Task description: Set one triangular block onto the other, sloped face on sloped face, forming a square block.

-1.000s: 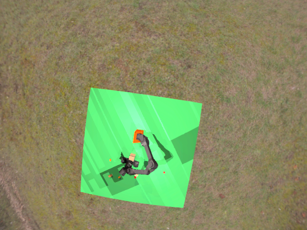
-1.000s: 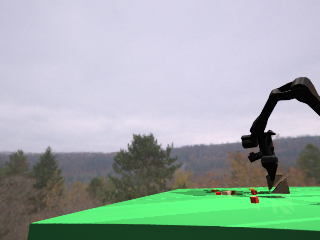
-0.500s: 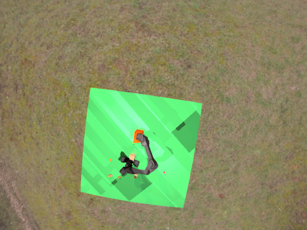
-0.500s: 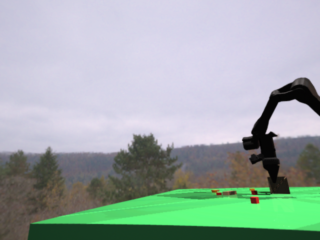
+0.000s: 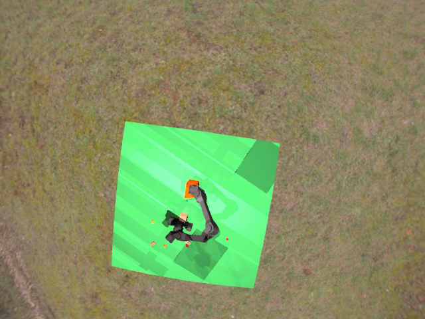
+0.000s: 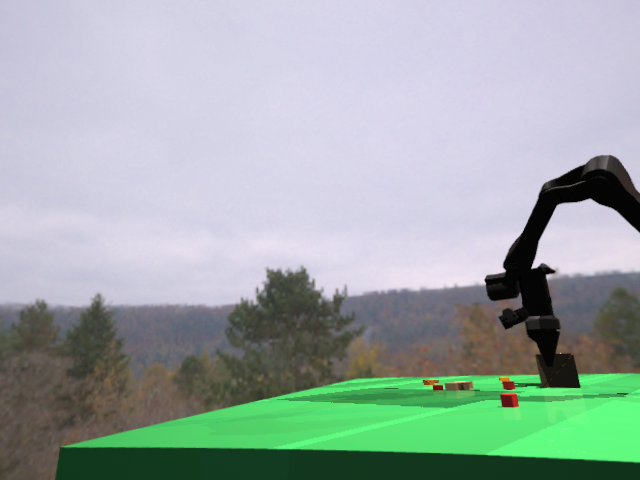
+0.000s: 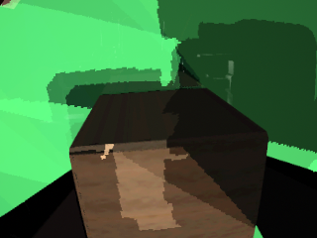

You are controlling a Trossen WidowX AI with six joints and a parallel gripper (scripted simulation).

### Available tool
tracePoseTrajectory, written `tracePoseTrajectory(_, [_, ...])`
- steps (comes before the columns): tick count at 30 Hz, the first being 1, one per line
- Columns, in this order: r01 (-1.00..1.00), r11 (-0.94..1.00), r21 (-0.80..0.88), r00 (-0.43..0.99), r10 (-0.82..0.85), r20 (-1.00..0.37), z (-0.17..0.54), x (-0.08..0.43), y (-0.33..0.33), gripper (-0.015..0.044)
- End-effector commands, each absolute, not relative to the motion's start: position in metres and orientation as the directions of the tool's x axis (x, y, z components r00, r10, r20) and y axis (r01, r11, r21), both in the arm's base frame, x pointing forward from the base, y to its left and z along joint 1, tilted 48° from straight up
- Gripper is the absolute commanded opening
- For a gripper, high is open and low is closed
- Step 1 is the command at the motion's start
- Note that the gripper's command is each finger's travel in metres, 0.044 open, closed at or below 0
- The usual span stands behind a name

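Note:
My gripper [image 5: 181, 220] [image 6: 551, 363] points down, shut on the upper triangular block [image 6: 543, 371] [image 7: 144, 193]. Its dark fingers lie along both sides in the wrist view. The lower triangular block [image 6: 566, 375] rests on the table [image 5: 147, 165] [image 6: 258, 439]. In the exterior view a diagonal seam runs between the two, sloped face to sloped face, and together they show a nearly square outline with a roughly level top. The left side looks slightly slanted. Whether the slopes fully touch and the ends are even cannot be told. In the top view the hand hides part of the blocks.
Small red cubes [image 5: 226, 239] [image 6: 509, 399], orange pieces [image 5: 153, 222] [image 6: 430, 382] and tan pieces [image 5: 153, 243] [image 6: 459, 385] lie around the hand. The arm's orange base plate [image 5: 187, 194] is behind it. The arm arches over the table.

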State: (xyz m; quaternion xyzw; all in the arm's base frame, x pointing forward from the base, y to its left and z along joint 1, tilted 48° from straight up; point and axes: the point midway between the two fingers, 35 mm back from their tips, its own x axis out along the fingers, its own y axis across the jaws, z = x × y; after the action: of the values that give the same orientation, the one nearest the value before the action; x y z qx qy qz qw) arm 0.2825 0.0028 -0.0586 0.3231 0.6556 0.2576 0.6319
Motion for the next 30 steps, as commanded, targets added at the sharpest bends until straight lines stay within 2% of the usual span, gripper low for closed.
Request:
tracePoseTrajectory(1, [0.103,0.655,0.748,0.009,0.752,-0.659,-0.0587,0.2824,0.0036,0.0000])
tracePoseTrajectory(28, [0.106,0.653,0.749,0.008,0.753,-0.658,-0.0599,0.2822,0.0047,0.0000])
tracePoseTrajectory(30, [0.099,0.658,0.747,0.009,0.750,-0.662,-0.0599,0.2820,0.0041,0.0053])
